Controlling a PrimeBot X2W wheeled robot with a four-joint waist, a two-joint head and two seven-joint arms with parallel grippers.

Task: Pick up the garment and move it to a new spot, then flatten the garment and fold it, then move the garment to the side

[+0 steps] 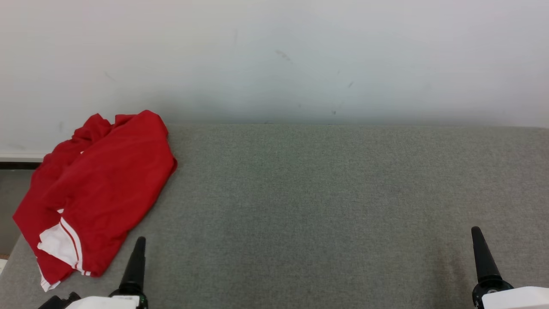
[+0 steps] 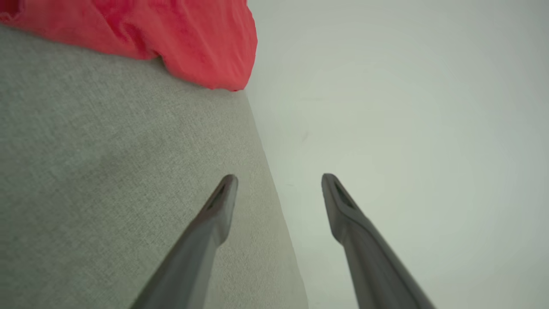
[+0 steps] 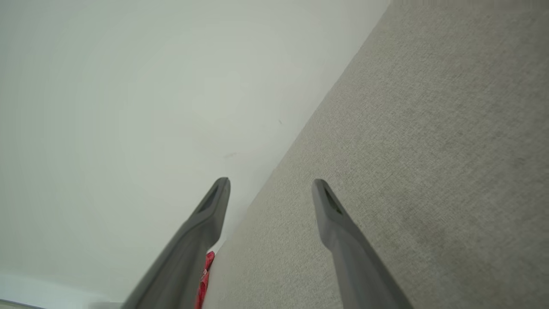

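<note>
The garment (image 1: 98,189) is red with white striped trim. It lies crumpled at the far left of the grey fabric surface (image 1: 326,206) and reaches that surface's left edge. In the left wrist view, the left gripper (image 2: 279,177) is open with nothing between its fingers, and the garment (image 2: 184,38) lies ahead of it, apart from the tips. One dark left finger (image 1: 135,266) rises just right of the garment's near hem. In the right wrist view, the right gripper (image 3: 271,181) is open and holds nothing. A red sliver of garment (image 3: 207,272) shows far off. A right finger (image 1: 482,257) stands at the lower right.
A pale wall (image 1: 274,60) runs along the back edge of the grey surface. At the far left the surface ends, with a dark baseboard (image 1: 19,165) and floor beyond. The grey cloth between the two grippers is bare.
</note>
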